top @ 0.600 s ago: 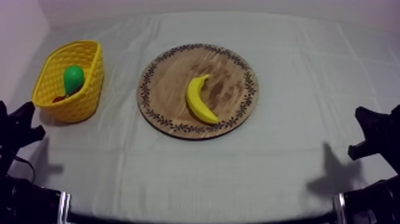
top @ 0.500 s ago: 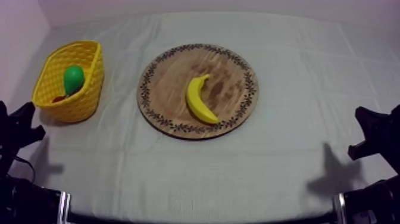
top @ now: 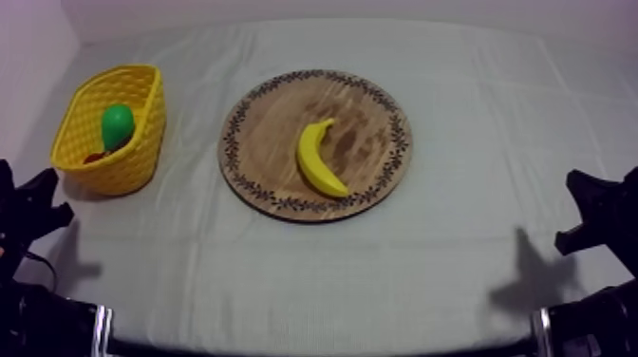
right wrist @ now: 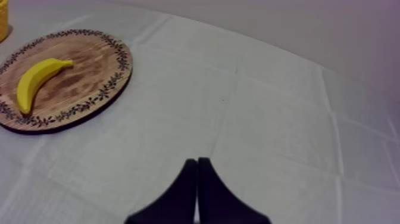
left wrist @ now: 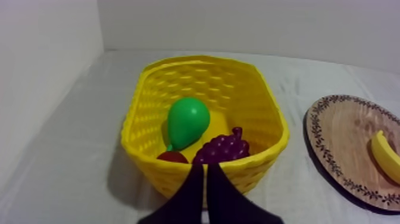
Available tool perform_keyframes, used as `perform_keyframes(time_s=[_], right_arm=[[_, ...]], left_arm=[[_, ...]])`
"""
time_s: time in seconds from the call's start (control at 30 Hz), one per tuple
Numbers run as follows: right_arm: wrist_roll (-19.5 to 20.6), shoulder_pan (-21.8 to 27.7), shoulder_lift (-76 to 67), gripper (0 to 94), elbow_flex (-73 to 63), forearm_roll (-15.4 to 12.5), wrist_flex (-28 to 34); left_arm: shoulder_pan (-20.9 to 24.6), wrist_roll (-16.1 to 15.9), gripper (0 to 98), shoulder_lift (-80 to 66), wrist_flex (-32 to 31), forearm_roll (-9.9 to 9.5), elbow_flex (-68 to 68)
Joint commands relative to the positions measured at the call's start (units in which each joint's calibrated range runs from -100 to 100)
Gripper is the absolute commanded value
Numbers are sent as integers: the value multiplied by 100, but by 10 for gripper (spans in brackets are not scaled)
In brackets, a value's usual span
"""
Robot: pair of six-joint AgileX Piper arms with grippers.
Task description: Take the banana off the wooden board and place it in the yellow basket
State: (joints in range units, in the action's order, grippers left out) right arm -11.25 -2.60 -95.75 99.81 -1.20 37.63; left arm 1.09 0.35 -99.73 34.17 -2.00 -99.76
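A yellow banana (top: 317, 157) lies on the round wooden board (top: 365, 104) with a patterned rim at the table's middle; it shows too in the right wrist view (right wrist: 37, 78) and the left wrist view (left wrist: 387, 156). The yellow basket (top: 142, 123) stands at the left, holding a green pear (left wrist: 187, 121), a bunch of grapes (left wrist: 223, 147) and a small red fruit (left wrist: 172, 157). My left gripper (left wrist: 204, 170) is shut on nothing, just in front of the basket (left wrist: 262, 107). My right gripper (right wrist: 197, 164) is shut over bare cloth, well away from the board (right wrist: 104, 56).
Both arms rest low at the table's near corners, the left arm (top: 28, 204) beside the basket and the right arm (top: 598, 214) at the right side. Bare grey-white cloth lies between board and front edge. A wall runs along the back.
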Motion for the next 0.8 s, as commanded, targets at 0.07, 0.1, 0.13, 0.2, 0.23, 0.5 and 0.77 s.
perform_keyframes(time_s=[0.07, 0.1, 0.13, 0.2, 0.23, 0.5, 0.77], right_arm=[[-1, 0, 0, 3, -3, 1, 3], [-1, 0, 0, 3, -3, 1, 3], [-1, 0, 0, 3, -3, 1, 3], [-1, 0, 0, 3, -3, 1, 3], [-1, 0, 0, 3, -3, 1, 3], [-1, 0, 0, 3, -3, 1, 3], [-1, 0, 0, 3, -3, 1, 3]], left_arm=[[3, 8, 0, -2, 10, -3, 9], [3, 9, 0, -2, 15, -3, 9], [3, 10, 0, -2, 34, -3, 16], [3, 5, 0, -2, 67, -3, 24], [3, 2, 0, -2, 77, -4, 29], [-30, 51, 0, -2, 106, -109, 99], [-150, 346, 0, 396, 113, -425, 424]])
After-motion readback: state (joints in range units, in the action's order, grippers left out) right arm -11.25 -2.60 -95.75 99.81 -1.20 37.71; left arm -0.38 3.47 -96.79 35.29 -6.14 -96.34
